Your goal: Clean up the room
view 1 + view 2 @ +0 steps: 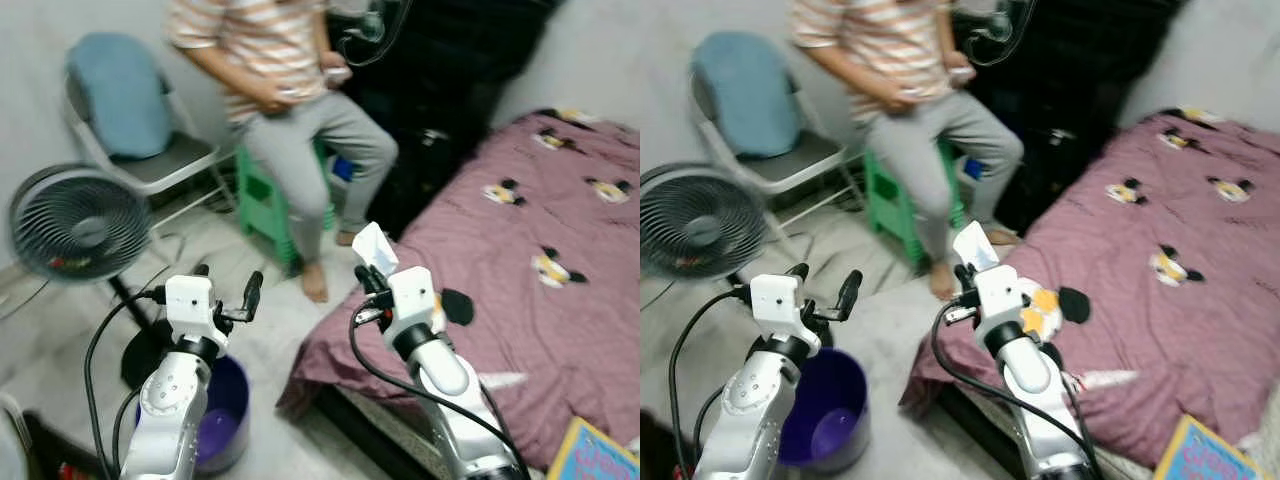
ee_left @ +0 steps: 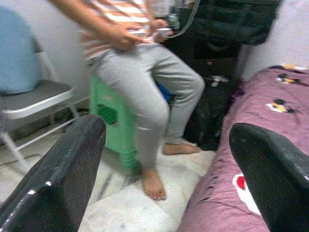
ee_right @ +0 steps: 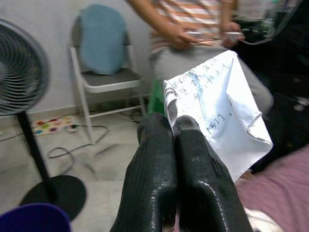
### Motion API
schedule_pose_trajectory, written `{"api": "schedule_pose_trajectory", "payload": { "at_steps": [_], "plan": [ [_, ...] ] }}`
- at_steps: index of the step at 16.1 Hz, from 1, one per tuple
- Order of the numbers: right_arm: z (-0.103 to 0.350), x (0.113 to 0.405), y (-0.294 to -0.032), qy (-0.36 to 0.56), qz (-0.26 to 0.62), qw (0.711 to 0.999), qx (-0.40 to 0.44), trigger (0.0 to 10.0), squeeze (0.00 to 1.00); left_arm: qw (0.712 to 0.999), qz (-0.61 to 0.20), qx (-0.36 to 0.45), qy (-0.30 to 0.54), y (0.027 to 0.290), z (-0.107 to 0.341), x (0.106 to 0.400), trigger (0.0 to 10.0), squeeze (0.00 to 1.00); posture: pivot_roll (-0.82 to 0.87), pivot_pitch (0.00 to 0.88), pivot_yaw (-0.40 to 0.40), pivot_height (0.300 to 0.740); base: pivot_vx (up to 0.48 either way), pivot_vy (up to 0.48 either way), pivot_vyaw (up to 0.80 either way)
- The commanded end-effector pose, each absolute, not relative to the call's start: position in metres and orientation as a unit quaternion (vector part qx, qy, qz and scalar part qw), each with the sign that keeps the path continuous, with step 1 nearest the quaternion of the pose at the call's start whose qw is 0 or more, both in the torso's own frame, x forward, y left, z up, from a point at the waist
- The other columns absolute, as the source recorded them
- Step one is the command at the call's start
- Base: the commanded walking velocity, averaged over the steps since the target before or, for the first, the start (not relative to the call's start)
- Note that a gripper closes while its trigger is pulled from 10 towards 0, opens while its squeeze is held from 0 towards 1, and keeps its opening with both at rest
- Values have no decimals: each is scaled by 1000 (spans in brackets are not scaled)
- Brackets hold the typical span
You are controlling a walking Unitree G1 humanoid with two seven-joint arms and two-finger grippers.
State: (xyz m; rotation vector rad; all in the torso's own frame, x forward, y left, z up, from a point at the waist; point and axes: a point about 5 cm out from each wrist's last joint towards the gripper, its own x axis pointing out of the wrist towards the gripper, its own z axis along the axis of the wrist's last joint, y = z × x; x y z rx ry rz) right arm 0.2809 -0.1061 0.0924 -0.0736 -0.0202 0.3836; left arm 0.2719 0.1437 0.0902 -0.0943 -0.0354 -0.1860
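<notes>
Right claw (image 3: pixel 174 130) is pinched on a crumpled paper (image 3: pixel 219 111) above the bed's (image 1: pixel 560 300) corner; left claw (image 1: pixel 228 285) gapes wide. Purple bin (image 1: pixel 825 420) (likely destination) awaits below.

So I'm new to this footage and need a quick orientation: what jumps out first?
The right gripper, raised over the edge of the purple bed, has its jaws shut on a crumpled sheet of paper with handwriting. Straight ahead a person sits on a green stool. A purple bin stands on the floor beneath the open left gripper, near a standing fan.
</notes>
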Motion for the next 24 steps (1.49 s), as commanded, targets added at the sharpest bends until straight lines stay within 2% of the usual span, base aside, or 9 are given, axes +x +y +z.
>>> {"api": "schedule_pose_trajectory", "payload": {
  "at_steps": [1, 6, 13, 15, 19, 24],
  "plan": [
    [94, 281, -107, -16, 189, 981, -38, 10000, 0, 995, -94, -39, -11, 143, 88, 271, 10000, 0, 52, 0, 22, 740, 0, 0, 0],
    [94, 280, -106, -17, 193, 980, -40, 10000, 0, 995, -93, -33, -11, 142, 88, 271, 10000, 0, 52, 0, 22, 740, 0, 0, 800],
    [97, 290, -98, -31, 195, 979, -47, 10000, 0, 997, -74, -3, -24, 150, 91, 279, 10000, 0, 63, 0, 61, 740, 0, 0, -85],
    [100, 294, -93, -36, 215, 974, -58, 10000, 0, 998, -53, -4, -27, 156, 91, 277, 10000, 0, 88, 0, 32, 740, 0, 0, 0],
    [104, 307, -83, -36, 259, 963, -68, 10000, 0, 999, 5, -4, -36, 168, 89, 265, 10000, 0, 176, 0, -78, 740, 0, 0, 0],
    [118, 313, -74, -55, 283, 955, -69, 10000, 0, 998, 42, -19, -43, 176, 91, 264, 10000, 0, 185, 0, -100, 740, 0, 0, 0]
  ]
}}
